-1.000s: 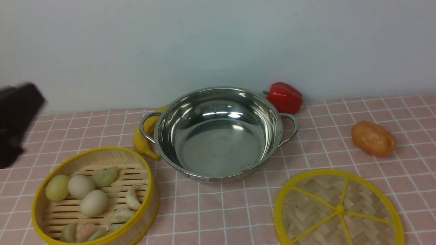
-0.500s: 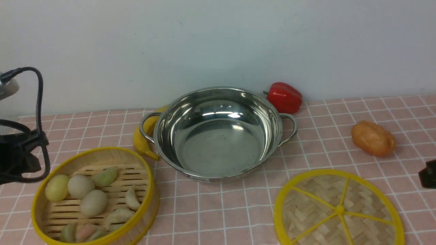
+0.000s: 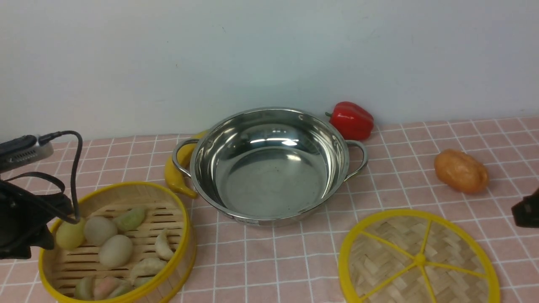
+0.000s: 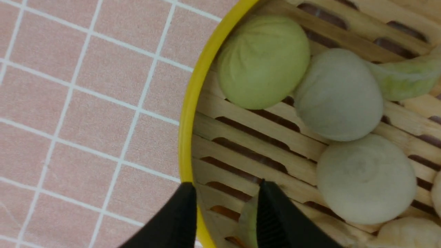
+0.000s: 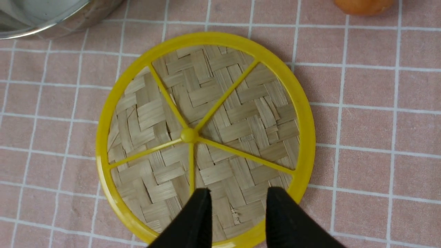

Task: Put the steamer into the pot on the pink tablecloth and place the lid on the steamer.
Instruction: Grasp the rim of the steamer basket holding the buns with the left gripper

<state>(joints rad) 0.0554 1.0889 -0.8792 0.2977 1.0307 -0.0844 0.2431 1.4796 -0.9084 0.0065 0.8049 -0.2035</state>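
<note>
A: At the front left of the pink tablecloth (image 3: 294, 261) the steamer (image 3: 122, 194) is found, upright, with buns and dumplings inside. The pot (image 3: 269, 181) is set behind it and to its right, empty and clearly apart.

B: Left pincer (image 4: 227, 185) state?

A: Released. The jaws are seen spread across the steamer's yellow rim on its left side, one finger outside the wall and one inside over the slats. Nothing is clamped yet.

B: So the rim is already bracketed. Right side?

A: The right pincer (image 5: 239, 191) is spread too, with nothing held. It is hung above the lid (image 3: 419, 259), fingertips lined up near its rim. The lid lies flat at front right.

B: The left arm is judged the nearer one for the steamer. Closing on the wall is called for next, then a lift and a carry rightward and away to the pot.

A: Agreed. Risk noted: with a one-sided grip the basket may be tipped and buns spilled.
</note>
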